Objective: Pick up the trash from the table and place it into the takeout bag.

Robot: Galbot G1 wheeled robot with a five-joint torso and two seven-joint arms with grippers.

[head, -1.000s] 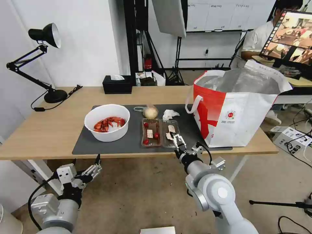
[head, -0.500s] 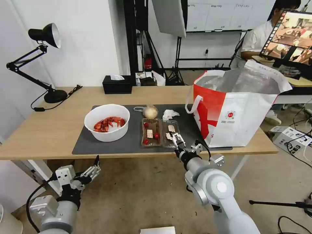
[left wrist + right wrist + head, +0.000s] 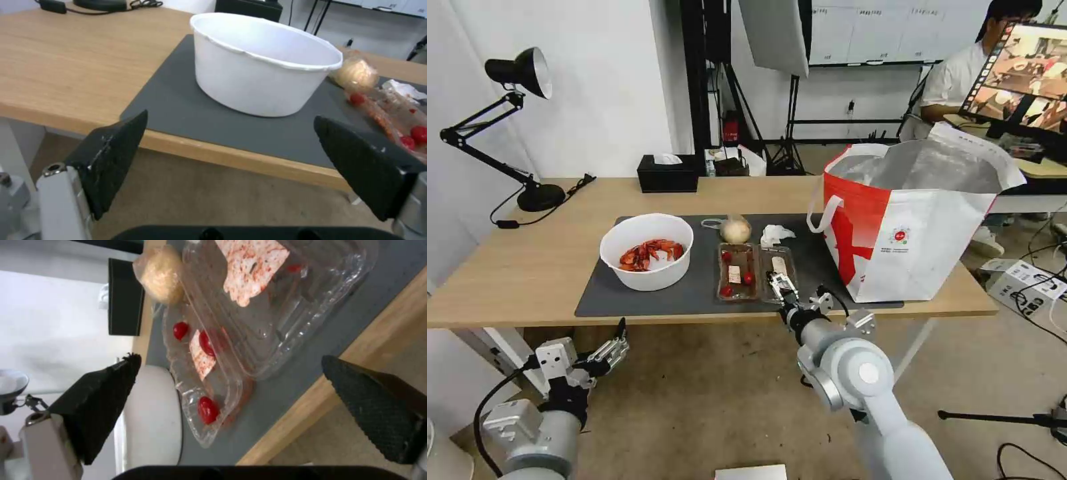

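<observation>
Left gripper [image 3: 616, 348] waits spread below the table [image 3: 527, 267] edge, bowl [image 3: 647, 251] beyond its fingers. Right gripper [image 3: 781, 287], spread, reaches the tray [image 3: 754, 272]'s near rim: approach step. Next, close on that rim; bag [image 3: 914, 227] stands farther right.

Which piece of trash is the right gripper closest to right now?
The clear hinged tray. The right gripper, open, sits at its near edge, while the white bowl, beige ball and crumpled tissue lie farther off.

bowl [image 3: 647, 251], tray [image 3: 756, 272], tissue [image 3: 775, 234], ball [image 3: 736, 230]: on mat | takeout bag [image 3: 914, 227]: upright, open
</observation>
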